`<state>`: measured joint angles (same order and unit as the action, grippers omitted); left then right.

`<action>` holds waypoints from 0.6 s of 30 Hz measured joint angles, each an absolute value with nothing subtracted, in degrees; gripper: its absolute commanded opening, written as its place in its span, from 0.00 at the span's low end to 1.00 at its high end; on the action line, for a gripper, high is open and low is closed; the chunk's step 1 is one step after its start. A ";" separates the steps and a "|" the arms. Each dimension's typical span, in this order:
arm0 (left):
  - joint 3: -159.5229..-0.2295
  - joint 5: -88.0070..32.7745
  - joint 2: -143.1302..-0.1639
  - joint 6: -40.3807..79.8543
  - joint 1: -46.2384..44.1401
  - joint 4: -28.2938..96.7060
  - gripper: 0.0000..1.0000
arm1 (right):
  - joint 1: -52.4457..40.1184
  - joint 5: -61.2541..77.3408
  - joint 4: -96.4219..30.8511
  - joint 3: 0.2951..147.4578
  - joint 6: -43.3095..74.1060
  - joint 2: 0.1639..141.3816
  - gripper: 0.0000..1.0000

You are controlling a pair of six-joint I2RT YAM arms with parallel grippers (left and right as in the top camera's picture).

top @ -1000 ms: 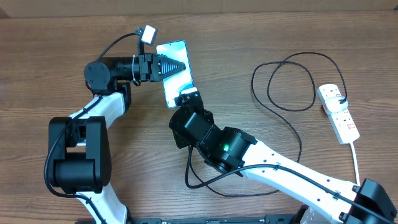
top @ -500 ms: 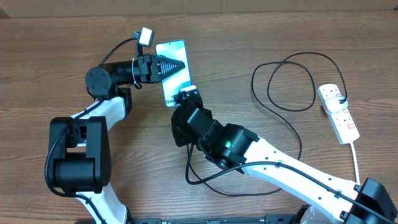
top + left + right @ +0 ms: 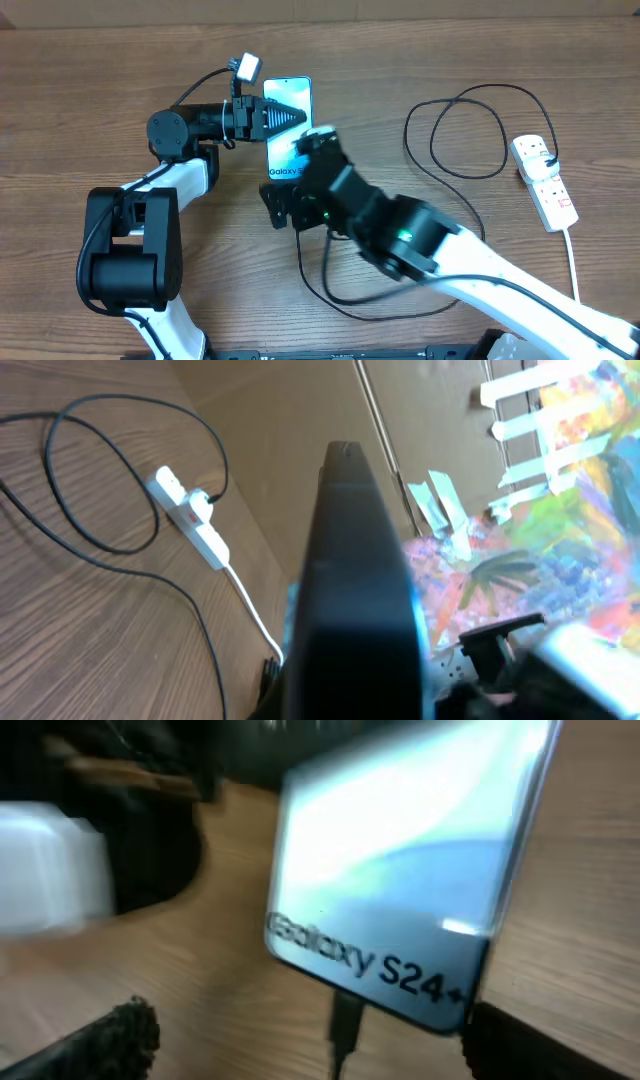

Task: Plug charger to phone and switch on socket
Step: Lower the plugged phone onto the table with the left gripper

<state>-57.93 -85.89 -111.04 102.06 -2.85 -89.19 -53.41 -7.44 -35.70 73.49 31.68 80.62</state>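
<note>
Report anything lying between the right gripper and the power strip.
Only the charger cable, whose loops lie flat between the right gripper and the power strip. Nothing upright blocks the way.

Phone zone is crowded. The slim teal-screened phone has the left gripper, jaws closed, lying across its upper half. The right gripper, fingers spread wide, straddles its lower edge, and the black-and-white right arm covers the surface behind it. The thin black charger cable loops between that arm and the white power strip, and more of it runs under the arm. The strip's top is uncovered from above. Its thick white cord trails off the near end. Far edge and far-left wood are passable.
</note>
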 measured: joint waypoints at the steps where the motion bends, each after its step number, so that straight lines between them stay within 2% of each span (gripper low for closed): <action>1: -57.78 -85.14 -111.04 102.08 -2.85 -88.68 0.04 | -53.25 -7.42 -35.55 73.63 31.77 79.05 1.00; 4: -57.71 -80.90 -111.04 101.89 -3.36 -83.11 0.04 | -53.23 -7.22 -35.57 73.95 31.75 72.20 1.00; 8: -57.71 -72.05 -111.02 97.67 -6.17 -67.35 0.04 | -53.23 -7.40 -37.12 74.19 31.73 63.44 1.00; 13: -59.75 -64.14 -111.04 82.83 -14.17 -33.28 0.04 | -53.23 -10.92 -45.17 75.24 31.75 54.85 1.00; 18: -64.99 -61.41 -111.07 59.48 -19.29 0.75 0.04 | -53.23 -13.58 -53.08 75.37 31.75 53.23 1.00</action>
<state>-64.99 -61.41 -111.07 59.48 -19.29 0.75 -53.23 -13.58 -53.08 75.37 31.75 53.23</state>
